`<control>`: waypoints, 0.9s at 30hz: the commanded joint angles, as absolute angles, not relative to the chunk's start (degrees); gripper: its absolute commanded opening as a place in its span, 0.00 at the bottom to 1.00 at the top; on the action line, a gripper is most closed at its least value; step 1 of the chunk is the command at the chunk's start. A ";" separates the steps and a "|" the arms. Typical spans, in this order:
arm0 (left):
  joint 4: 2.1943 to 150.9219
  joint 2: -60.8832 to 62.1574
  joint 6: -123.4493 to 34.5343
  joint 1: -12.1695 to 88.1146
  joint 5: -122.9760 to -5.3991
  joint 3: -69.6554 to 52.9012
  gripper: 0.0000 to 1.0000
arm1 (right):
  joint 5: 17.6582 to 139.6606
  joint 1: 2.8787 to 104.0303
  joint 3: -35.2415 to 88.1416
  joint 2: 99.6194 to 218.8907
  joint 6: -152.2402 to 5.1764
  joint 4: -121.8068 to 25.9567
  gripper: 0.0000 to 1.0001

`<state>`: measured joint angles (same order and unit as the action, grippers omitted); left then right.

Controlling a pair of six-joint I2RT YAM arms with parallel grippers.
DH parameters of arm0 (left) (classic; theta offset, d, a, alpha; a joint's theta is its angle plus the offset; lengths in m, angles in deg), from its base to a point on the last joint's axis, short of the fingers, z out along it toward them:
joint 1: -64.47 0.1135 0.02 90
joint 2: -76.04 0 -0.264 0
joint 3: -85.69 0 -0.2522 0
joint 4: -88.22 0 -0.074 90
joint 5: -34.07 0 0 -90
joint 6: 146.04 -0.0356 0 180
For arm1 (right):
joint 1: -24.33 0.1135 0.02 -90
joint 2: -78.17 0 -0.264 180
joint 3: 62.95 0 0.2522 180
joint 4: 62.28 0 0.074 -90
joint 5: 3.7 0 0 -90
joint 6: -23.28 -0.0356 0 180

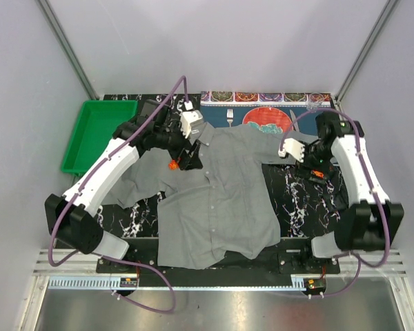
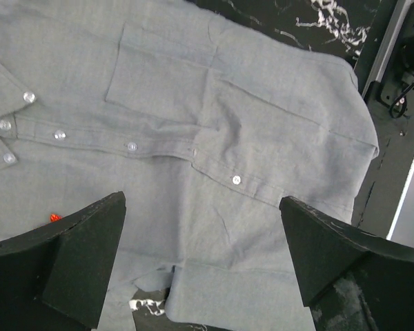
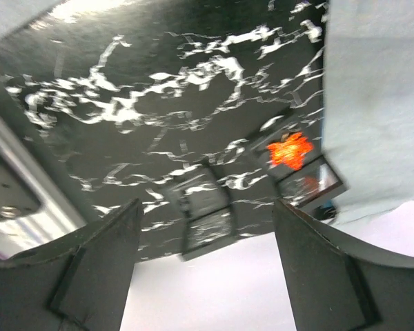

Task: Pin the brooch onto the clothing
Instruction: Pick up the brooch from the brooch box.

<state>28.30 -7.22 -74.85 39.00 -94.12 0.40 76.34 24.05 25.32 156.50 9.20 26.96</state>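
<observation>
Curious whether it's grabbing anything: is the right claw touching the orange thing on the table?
Apart. The right wrist view shows the orange thing lying on the table beyond the open right claw, with dark tabletop between them.

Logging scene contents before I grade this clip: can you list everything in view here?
Shirt: one, grey, spread across the middle of the table.
Buttons: a row, pale, down the shirt front.
Placemat: one, blue with a red plate print, back edge, the shirt's top overlapping it.
Tray: one, green, back left corner.
Orange piece: one, small, on the shirt beside the left gripper.
Second orange piece: one, on the table beside the right sleeve, blurred; which is the brooch is unclear.
Table: one, black with white veins.
Left gripper: open, above the shirt.
Right gripper: open, above bare table.
</observation>
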 commanded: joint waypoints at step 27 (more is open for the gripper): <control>57.49 -8.95 -53.31 47.42 -115.16 -5.14 0.97 | 79.97 13.17 28.67 178.80 61.85 16.24 0.64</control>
<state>54.05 -9.56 -53.86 47.50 -112.68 -5.19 82.03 15.97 26.39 178.90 42.62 15.60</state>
